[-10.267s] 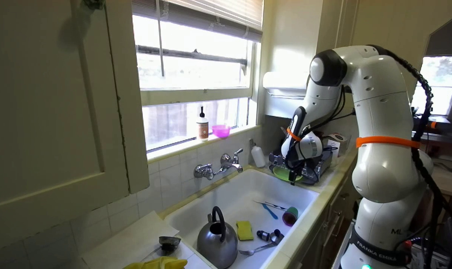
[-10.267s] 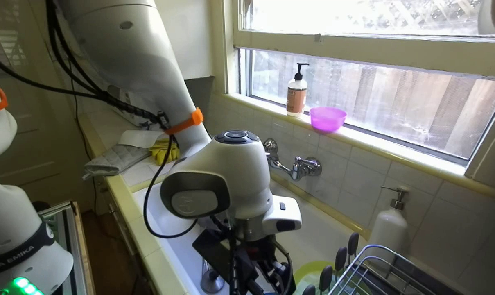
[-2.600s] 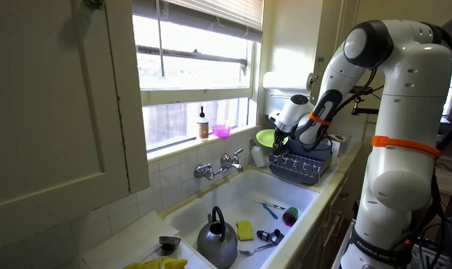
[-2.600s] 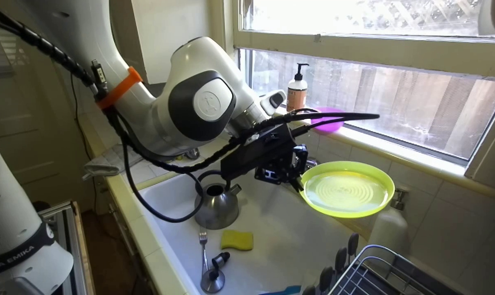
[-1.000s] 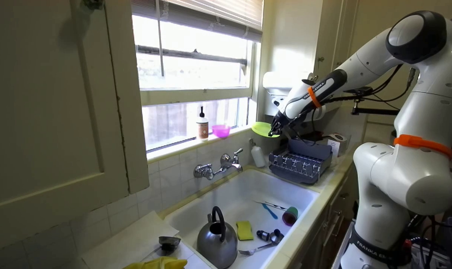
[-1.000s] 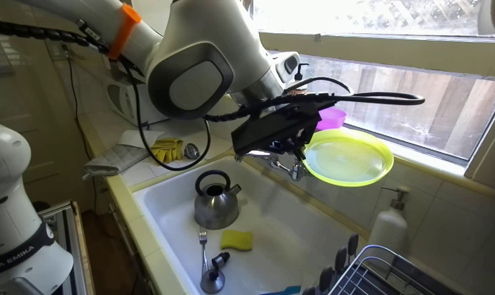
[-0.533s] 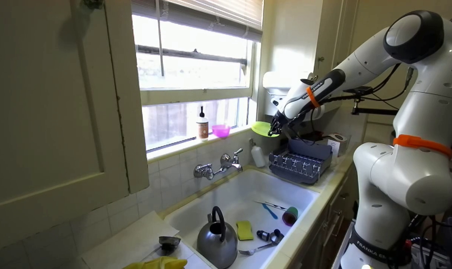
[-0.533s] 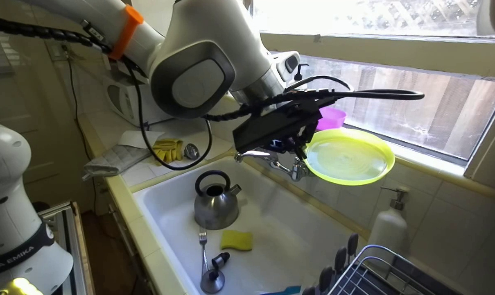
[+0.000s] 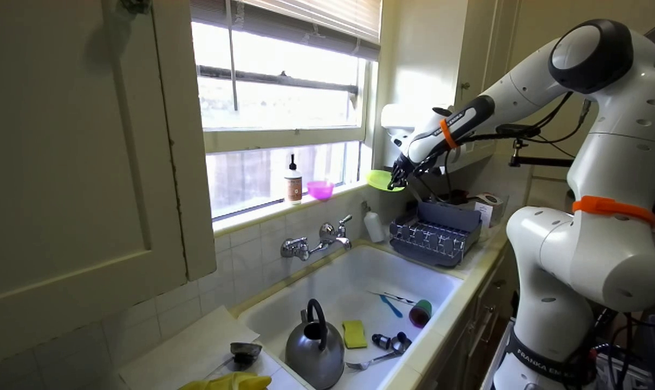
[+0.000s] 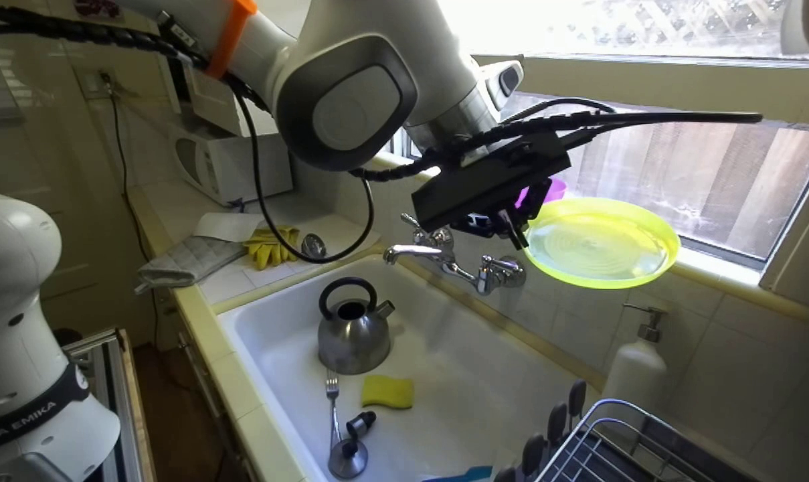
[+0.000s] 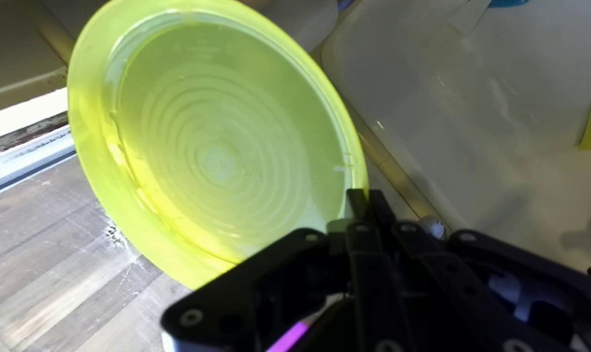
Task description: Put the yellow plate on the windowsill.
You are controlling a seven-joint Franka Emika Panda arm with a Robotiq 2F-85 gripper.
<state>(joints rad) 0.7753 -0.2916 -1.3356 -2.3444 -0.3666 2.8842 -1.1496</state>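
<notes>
- Holding the yellow plate (image 11: 217, 161) in the air by the window (image 9: 284, 140), I have the hand (image 11: 367, 196) clamped on its rim; the plate is not yet set down on the windowsill (image 9: 251, 218).
- To my eye it is thin plastic, so I expect it to be light and fairly stiff, a little springy at the edge; a firm squeeze should do no harm.
- Its face looks glossy, so I count it slippery. Pinched at one spot, with the whole disc jutting past the grip, it may swivel or droop.
- I judge the rim the right place to hold: the opposite side is left free to meet the windowsill first, and the base can land flat.
- A fall probably would not break it, but it could skid off so narrow a support into the sink (image 9: 370, 265).
- In an exterior view the pink bowl (image 10: 556, 189) peeps out, largely hidden, from behind the hand; the plate blocks a stretch of the windowsill, so whether it hangs over that or short of it I cannot tell.
- The orange-labelled pump bottle (image 9: 293, 187), left of the bowl, I find in an exterior view alone.
- Near right in an exterior view, the dish rack (image 10: 645, 462) is cut off.
- In the wrist view the hand is one black mass, so how deep the rim sits in the grip is hard to make out.
</notes>
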